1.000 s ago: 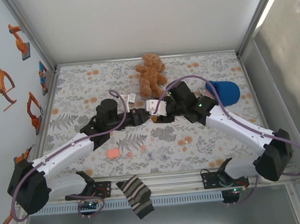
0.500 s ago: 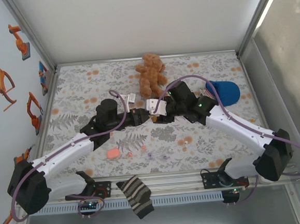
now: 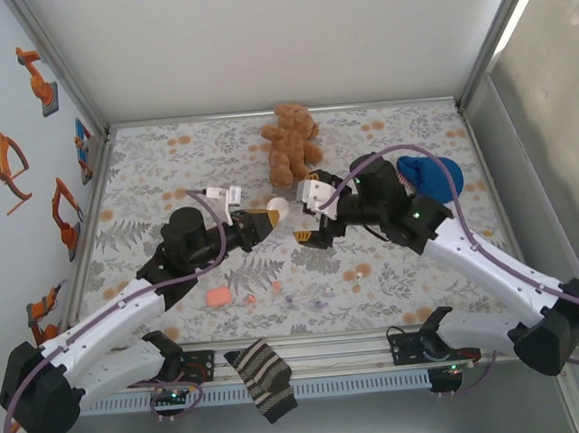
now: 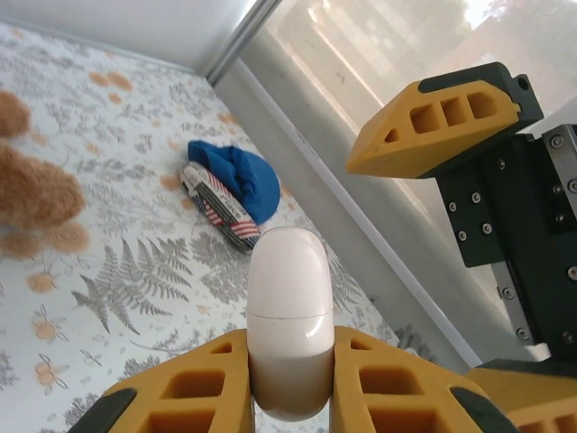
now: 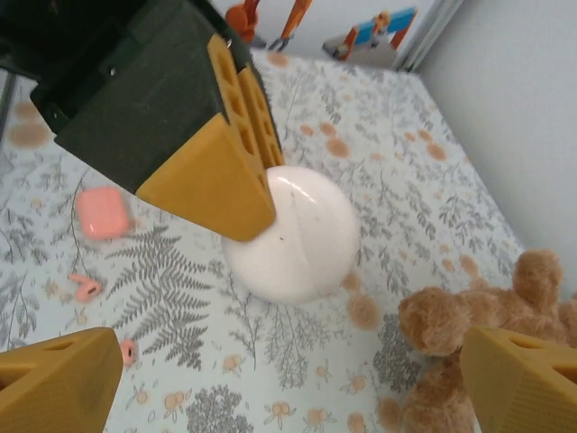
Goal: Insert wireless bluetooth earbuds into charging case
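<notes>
Two grippers face each other at mid-frame in the top view: the left gripper (image 3: 266, 217) pinches a white seamed charging case, and the right gripper (image 5: 290, 347) hangs with jaws spread just beside it. The pink charging case (image 3: 218, 296) and the earbuds (image 3: 248, 300) lie at lower centre, untouched. We judge two risks: the smooth white case slipping from its narrow pinch, or the fingers colliding.

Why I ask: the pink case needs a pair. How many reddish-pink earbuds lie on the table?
2. One reddish-pink earbud lies just right of the pink charging case; the other earbud lies a little farther right. Others may be hidden by the arms.
</notes>
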Tool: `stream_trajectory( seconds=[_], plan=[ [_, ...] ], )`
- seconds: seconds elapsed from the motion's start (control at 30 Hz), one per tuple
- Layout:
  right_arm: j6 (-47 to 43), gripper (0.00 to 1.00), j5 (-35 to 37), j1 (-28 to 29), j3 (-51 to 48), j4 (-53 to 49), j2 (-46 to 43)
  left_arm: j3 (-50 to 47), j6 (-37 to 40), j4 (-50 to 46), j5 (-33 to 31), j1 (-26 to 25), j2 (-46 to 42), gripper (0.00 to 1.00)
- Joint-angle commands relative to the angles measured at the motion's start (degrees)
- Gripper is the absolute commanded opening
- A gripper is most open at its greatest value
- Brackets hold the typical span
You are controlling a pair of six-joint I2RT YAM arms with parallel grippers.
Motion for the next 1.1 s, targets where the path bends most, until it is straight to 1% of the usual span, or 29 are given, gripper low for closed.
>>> stream_trajectory(
  seconds=[0.0, 0.07, 0.2, 0.3, 0.37, 0.43, 0.5, 0.6, 0.7, 1.07],
  plan=[
    [11.4, 0.97, -7.3, -1.9, -4.3, 11.4, -3.4, -3.2, 8.4, 8.3, 0.8, 0.7, -3.3, 0.22],
    [15.9, 0.97, -9.8, -2.5, -6.8, 16.8, -4.9, -5.7, 12.4, 13.4, 2.2, 0.8, -5.0, 0.22],
    [21.6, 0.99, -11.9, -2.7, -10.7, 25.0, -6.4, -8.8, 20.2, 20.7, 4.1, 0.8, -7.0, 0.23],
    [23.8, 0.99, -13.4, -2.6, -10.4, 26.3, -6.0, -10.6, 24.5, 25.1, 5.3, 0.8, -8.1, 0.22],
    [25.6, 0.99, -14.3, -2.6, -10.0, 27.5, -5.3, -12.3, 27.6, 29.3, 6.3, 0.8, -8.1, 0.19],
    [26.5, 0.99, -15.7, -2.6, -9.2, 27.9, -4.5, -14.0, 30.9, 33.7, 7.7, 0.8, -7.9, 0.17],
    [26.6, 0.99, -16.6, -2.5, -8.6, 27.8, -3.7, -15.2, 33.3, 36.1, 8.1, 0.8, -7.6, 0.16],
    [26.5, 0.99, -17.5, -2.4, -8.3, 28.4, -2.6, -15.0, 34.7, 35.8, 8.8, 0.8, -7.2, 0.15],
    [26.0, 0.99, -17.8, -2.1, -7.4, 28.3, -1.3, -13.9, 35.0, 35.1, 11.5, 0.8, -6.6, 0.13],
    [25.1, 0.99, -17.2, -1.8, -4.6, 30.0, 2.0, -13.1, 35.7, 34.8, 13.0, 0.8, -5.7, 0.12]
  ],
)
